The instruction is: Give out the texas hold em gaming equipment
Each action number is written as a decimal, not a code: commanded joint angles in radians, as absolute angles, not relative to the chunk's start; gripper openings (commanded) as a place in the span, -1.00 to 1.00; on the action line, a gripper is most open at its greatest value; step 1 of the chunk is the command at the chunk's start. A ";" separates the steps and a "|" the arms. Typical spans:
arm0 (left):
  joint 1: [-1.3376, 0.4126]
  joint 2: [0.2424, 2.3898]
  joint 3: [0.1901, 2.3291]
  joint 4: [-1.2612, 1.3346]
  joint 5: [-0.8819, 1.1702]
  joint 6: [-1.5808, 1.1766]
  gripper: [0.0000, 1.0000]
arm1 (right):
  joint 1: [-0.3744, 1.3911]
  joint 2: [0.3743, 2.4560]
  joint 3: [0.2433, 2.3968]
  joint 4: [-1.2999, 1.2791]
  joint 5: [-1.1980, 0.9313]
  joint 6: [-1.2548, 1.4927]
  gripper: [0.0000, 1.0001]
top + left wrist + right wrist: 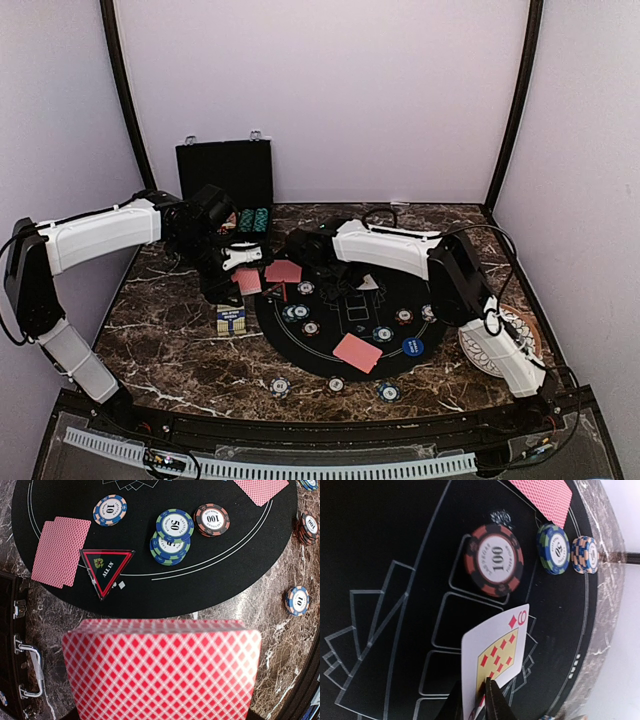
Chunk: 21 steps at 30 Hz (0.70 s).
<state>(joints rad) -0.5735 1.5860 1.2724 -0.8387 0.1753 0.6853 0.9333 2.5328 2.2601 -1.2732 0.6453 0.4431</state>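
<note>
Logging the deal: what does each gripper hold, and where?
Left gripper clamps the red-backed deck at its near end; right gripper pinches the nine of diamonds by its lower edge.

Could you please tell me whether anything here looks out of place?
Only one thing: the nine of diamonds pinched in the jaws of the right gripper shows its face over the black mat, while the cards lying on the mat are all red back up.

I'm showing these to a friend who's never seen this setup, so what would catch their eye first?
The red-backed deck fills the bottom of the left wrist view, gripped by the left pincer. In the right wrist view, the right pincer pinches a face-up diamonds card upright over the black mat, near a 100 chip.
</note>
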 commanded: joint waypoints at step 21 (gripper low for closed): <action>-0.575 1.543 1.266 -0.848 0.194 0.692 -1.00 | 0.698 2.168 1.867 -0.701 -0.127 0.510 0.18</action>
